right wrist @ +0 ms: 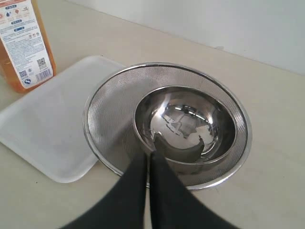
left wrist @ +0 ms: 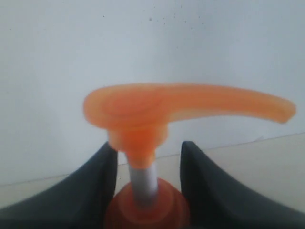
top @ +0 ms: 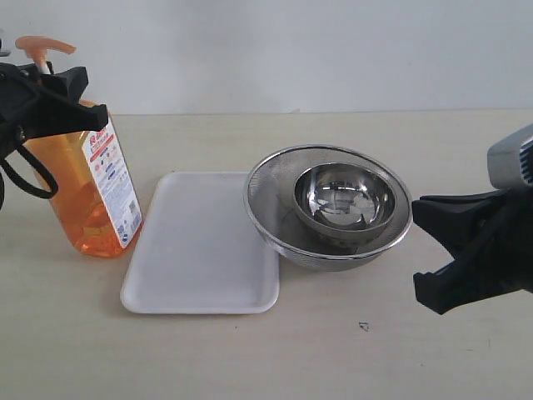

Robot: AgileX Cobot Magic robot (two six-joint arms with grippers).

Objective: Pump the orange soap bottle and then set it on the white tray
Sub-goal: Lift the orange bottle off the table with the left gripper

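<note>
Orange soap bottle (top: 79, 200) stands on the counter (top: 250, 367) just beside the white tray (top: 200, 250), off its left edge as the exterior view shows it, so placing is not yet done. Its pump head (left wrist: 167, 107) looks raised, with the white stem (left wrist: 143, 179) showing under it, and I judge that I am gripping the bottle to lift it onto the tray.

My left end effector (left wrist: 147, 164) is at the bottle's neck. Its two fingers are spread either side of the stem, just below the pump head, with a gap to the stem on both sides. Lower down at the collar they have closed on the bottle (though the view is soft there), so I call it a grip.

My right end effector (right wrist: 148, 160) is pressed together with nothing in it. It hangs over the counter on the far side of the tray from the bottle, beyond the nested steel bowls (top: 271, 208). Those bowls sit against the tray's right edge, and the outer rim looks to overlap its corner.

Next, I think, the neck needs a firm hold for a short lift sideways onto the tray, whose bare middle looks roomy enough for the base.
</note>
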